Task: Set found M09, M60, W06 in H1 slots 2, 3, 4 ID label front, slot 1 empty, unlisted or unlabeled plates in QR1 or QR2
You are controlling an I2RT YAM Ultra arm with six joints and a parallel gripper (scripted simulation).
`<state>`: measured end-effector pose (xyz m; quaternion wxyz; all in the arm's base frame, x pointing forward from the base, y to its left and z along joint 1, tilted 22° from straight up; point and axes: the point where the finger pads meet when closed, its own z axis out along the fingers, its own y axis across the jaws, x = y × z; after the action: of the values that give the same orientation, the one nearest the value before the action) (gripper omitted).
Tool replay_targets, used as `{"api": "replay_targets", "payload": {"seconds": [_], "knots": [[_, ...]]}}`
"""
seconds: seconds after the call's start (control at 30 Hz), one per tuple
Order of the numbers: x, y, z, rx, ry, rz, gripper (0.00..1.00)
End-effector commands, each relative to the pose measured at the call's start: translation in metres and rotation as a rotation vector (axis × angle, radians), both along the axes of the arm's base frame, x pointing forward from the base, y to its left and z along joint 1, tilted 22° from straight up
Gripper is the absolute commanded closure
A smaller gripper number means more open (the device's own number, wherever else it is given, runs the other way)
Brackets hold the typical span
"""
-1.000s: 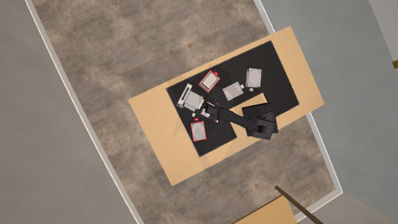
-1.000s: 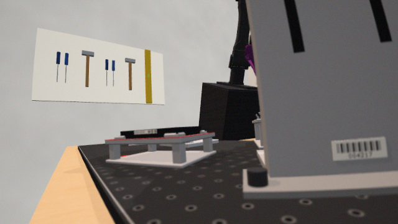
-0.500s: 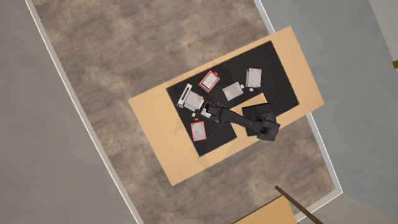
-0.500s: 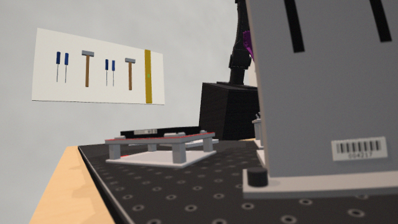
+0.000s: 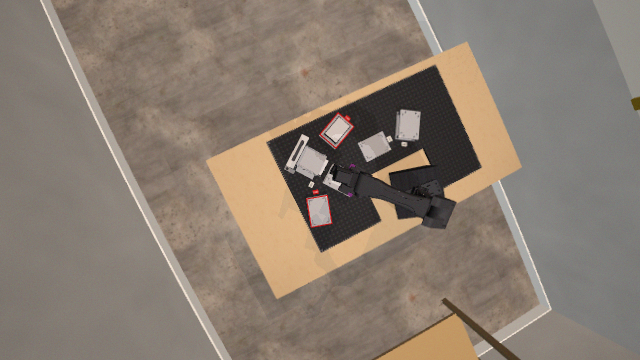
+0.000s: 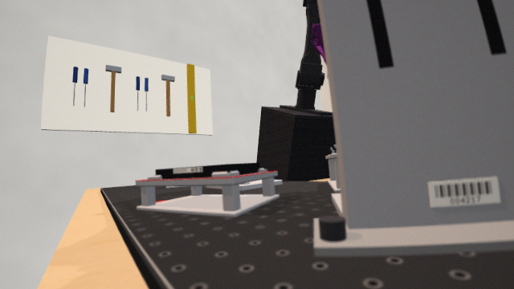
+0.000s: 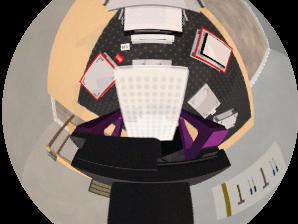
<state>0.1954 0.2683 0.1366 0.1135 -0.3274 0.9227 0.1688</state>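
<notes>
My gripper (image 5: 337, 181) (image 7: 150, 111) has its purple fingers on the two long sides of a white well plate (image 5: 330, 180) (image 7: 149, 96). It holds the plate level just in front of the plate hotel H1 (image 5: 310, 161) (image 7: 154, 19). The plate is clear of the hotel's shelves. Its ID label does not show in any view. In the exterior view the hotel's grey side wall (image 6: 422, 120) fills the right half and hides the shelves; the arm's black column and base and a bit of the purple gripper show past its left edge. I cannot read what stands in the slots.
Two red-rimmed quarantine nests (image 5: 327, 142) (image 5: 308, 212) (image 7: 89, 90) (image 7: 225, 59) flank the hotel; one shows in the exterior view (image 6: 209, 179). Two grey nests (image 5: 374, 146) (image 5: 408, 124) stand further right. Small white deck labels lie between stations. The arm's black base (image 5: 437, 210) sits at the mat's edge.
</notes>
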Motion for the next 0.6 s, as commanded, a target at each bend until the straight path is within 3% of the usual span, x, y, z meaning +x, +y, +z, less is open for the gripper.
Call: {"api": "replay_targets", "payload": {"seconds": [0.0,0.17,0.57], "knots": [[-0.004,-0.008,0.006,-0.017,0.014,0.000,0.14],[-0.004,-0.008,0.006,-0.017,0.014,0.000,0.14],[0.022,-0.037,-0.004,-0.036,-0.062,0.184,0.14]]}}
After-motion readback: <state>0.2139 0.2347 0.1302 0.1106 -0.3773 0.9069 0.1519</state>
